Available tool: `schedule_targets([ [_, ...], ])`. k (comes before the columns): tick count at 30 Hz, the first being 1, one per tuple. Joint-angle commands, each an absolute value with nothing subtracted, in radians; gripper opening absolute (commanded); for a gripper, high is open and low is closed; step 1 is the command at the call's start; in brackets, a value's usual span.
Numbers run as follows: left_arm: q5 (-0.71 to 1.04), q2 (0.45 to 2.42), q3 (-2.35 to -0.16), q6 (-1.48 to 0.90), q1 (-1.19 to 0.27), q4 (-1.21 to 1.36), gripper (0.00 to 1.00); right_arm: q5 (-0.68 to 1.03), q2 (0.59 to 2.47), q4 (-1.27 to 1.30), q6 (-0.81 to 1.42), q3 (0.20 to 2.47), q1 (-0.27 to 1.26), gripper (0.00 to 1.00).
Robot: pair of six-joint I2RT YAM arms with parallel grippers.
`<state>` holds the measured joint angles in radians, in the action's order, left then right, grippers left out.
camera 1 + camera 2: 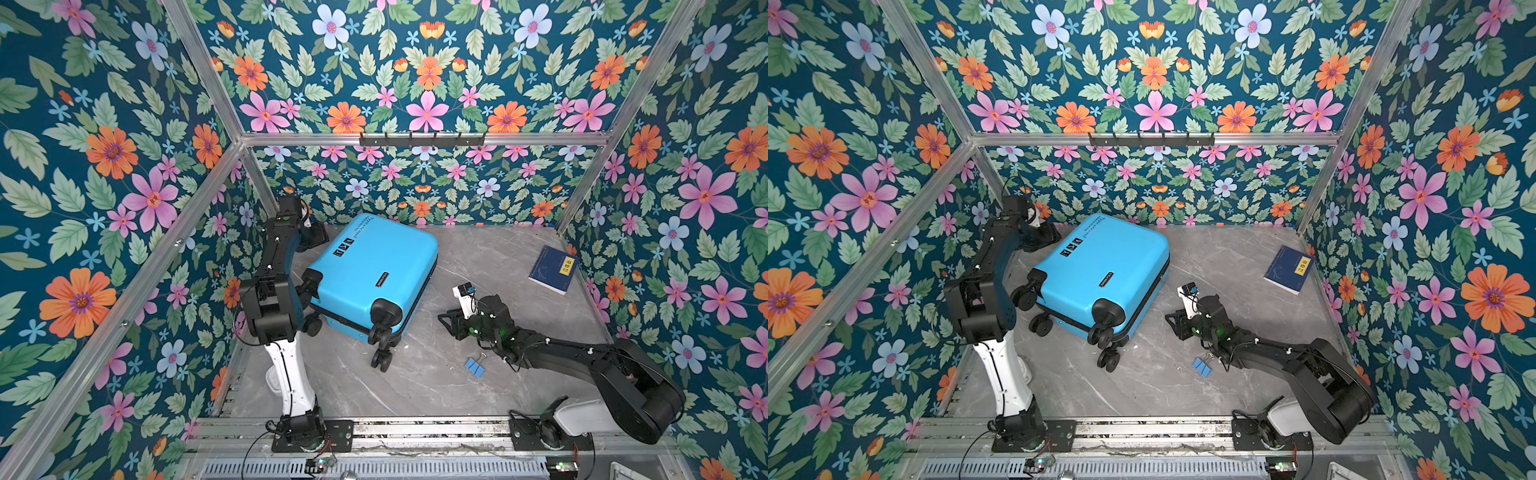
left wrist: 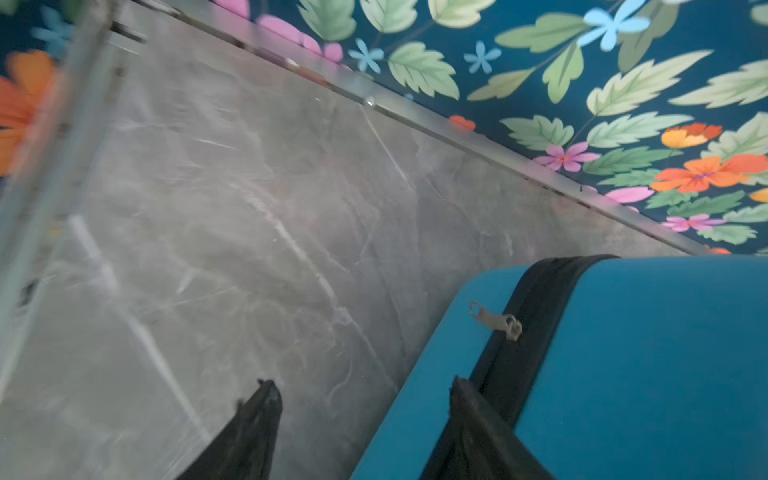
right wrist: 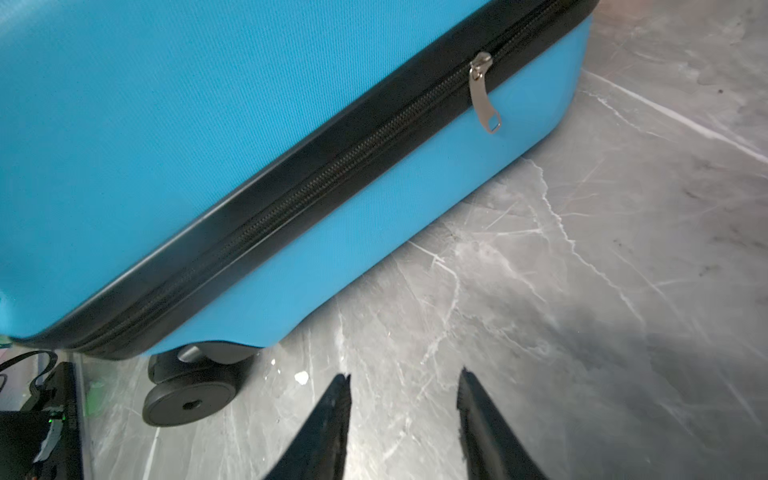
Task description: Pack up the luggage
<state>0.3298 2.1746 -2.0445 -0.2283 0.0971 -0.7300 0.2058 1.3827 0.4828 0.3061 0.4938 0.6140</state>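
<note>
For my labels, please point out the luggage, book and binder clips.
luggage (image 1: 374,266), in a top view, blue shell.
book (image 1: 550,270), in a top view, dark cover.
binder clips (image 1: 473,368), in a top view, blue body.

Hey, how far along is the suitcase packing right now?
Done: nothing visibly. The luggage lies shut; the book and binder clips lie outside it. In hand: left gripper and right gripper open, empty, by its zipper. Remaining: unzip, load, close.

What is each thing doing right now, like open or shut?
luggage: shut, lying flat on the table.
book: closed, lying flat.
binder clips: lying loose on the table.
left gripper: open, at the luggage's corner.
right gripper: open, empty, beside the luggage.
</note>
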Motion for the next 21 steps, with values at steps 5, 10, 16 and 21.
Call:
schedule_targets([
  [5,0.640,2.302,-2.247,-0.146,0.064,-0.827,0.67,0.183,1.295,0.437,0.303,0.431,0.615,0.43],
  [10,0.719,2.340,-2.273,-0.144,-0.007,-0.795,0.68,0.185,1.238,0.438,0.334,0.404,0.618,0.42],
  [16,0.775,2.378,-2.273,-0.218,-0.081,-0.699,0.67,0.153,1.213,0.404,0.342,0.457,0.709,0.42],
  [21,0.808,2.394,-2.252,-0.358,-0.113,-0.541,0.68,0.089,1.229,0.417,0.350,0.493,0.811,0.42],
])
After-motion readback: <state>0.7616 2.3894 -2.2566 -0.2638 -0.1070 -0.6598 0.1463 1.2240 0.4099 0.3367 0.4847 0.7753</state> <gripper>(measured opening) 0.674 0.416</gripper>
